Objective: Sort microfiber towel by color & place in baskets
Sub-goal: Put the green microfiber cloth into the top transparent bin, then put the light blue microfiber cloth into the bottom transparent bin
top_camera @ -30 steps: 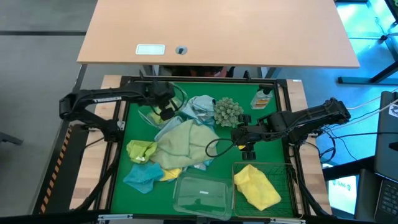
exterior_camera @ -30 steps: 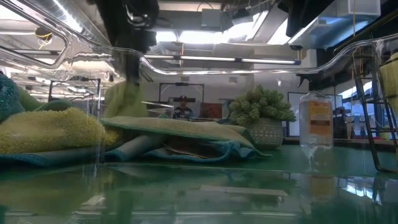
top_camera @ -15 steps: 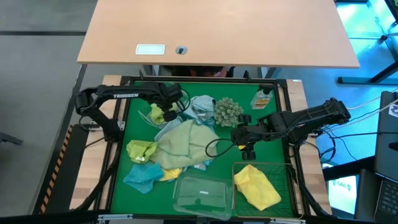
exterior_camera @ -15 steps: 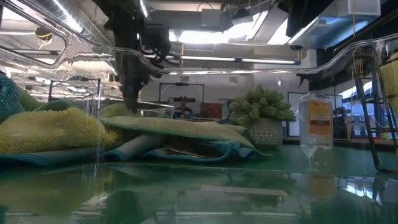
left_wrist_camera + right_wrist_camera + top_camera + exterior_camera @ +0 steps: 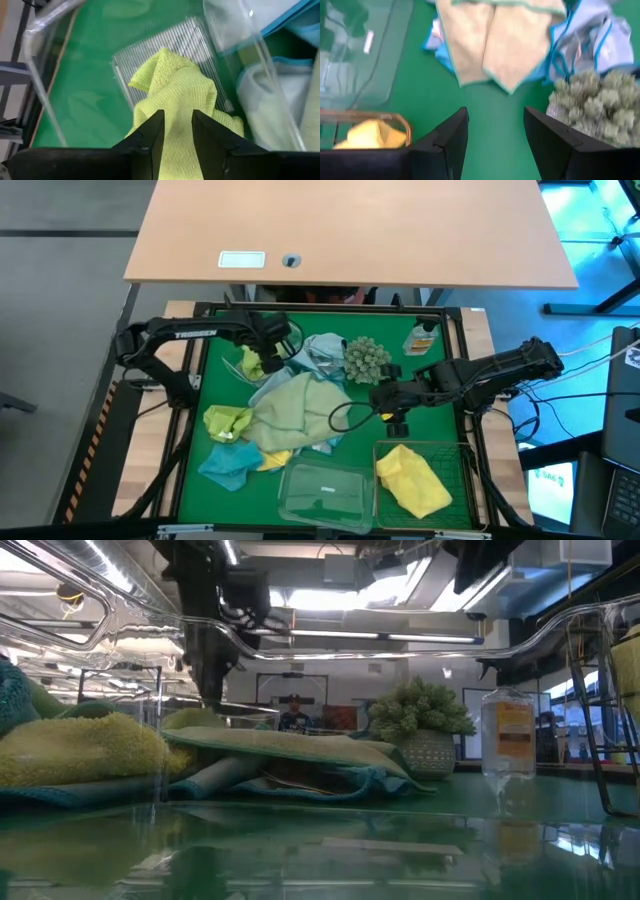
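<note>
Three baskets (image 5: 425, 470), several towels (image 5: 300, 412)

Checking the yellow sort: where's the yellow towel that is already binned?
In the high view, the yellow towel lies in the wire mesh basket at the table's near right corner, beside the clear tub.

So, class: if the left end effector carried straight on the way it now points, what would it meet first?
The left end effector points down into the clear tub; it would probably meet the lime green towel lying there first.

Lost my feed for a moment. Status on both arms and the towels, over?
Left gripper open over lime towel in clear tub. Right gripper open, hovering mid-table. Yellow towel in wire basket; pile unsorted.
</note>
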`<state>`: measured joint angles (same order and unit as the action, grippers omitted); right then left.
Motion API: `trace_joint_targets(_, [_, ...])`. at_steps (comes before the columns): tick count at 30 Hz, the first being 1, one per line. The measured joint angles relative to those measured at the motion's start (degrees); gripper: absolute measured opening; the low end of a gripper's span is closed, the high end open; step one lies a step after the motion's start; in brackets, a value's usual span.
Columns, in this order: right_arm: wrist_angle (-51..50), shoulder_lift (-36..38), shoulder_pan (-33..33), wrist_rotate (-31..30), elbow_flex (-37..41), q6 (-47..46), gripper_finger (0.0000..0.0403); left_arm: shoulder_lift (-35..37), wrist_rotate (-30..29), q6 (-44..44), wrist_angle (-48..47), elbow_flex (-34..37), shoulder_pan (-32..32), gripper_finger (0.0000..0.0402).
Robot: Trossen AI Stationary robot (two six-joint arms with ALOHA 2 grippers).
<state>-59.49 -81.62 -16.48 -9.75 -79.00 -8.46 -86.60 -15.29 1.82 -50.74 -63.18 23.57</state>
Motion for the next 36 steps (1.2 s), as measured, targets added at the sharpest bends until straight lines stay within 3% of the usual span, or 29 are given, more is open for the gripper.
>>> trace_joint_targets(11, [14.56, 0.00, 0.95, -5.10, 0.00, 10.32, 0.0189, 9.75, 0.79, 0.17, -0.25, 0.00, -0.11, 0.0093])
trace_joint_targets(19, [21.41, -0.95, 9.04, -4.61, 0.00, 14.10, 0.0189, 15.13, 1.50, 0.18, 0.32, 0.00, -0.50, 0.0093])
trace_joint_targets(26, [26.27, -6.47, 17.34, 0.35, 0.00, 20.70, 0.0189, 16.16, 1.39, 1.02, 0.37, -0.02, -1.60, 0.0092])
trace_joint_targets(36, [29.68, -19.06, 25.86, 0.51, -1.01, 24.82, 0.0189, 16.16, 1.29, 1.02, 0.66, -0.02, -3.51, 0.0092])
